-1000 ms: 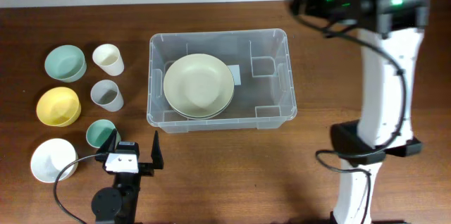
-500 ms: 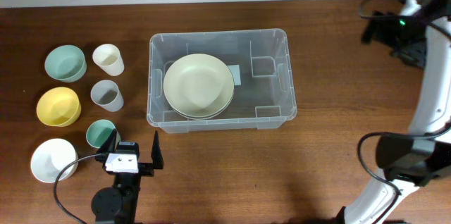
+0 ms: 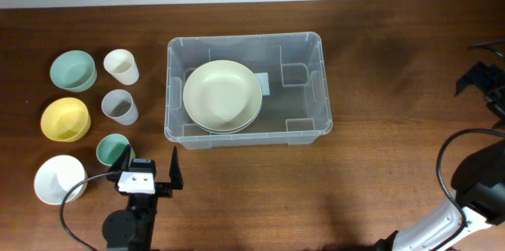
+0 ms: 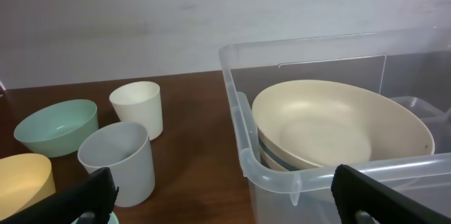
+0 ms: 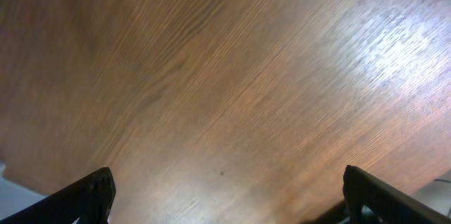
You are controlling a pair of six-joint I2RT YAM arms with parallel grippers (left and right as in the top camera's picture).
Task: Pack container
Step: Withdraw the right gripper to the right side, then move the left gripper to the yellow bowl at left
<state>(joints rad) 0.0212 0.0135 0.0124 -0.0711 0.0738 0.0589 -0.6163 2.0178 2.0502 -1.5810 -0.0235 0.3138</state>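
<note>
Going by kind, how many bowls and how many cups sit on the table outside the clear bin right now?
Bowls: 3 (pale green bowl, yellow bowl, white bowl)
Cups: 3 (cream cup, grey cup, teal cup)
Total: 6, all to the left of the clear plastic container in the overhead view.

Robot lab, wooden table (image 3: 394,69), cabled arm (image 3: 129,221)

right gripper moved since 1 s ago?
Yes. The right gripper swung right, away from the container, from near its top-right corner to the view's right edge.
</note>
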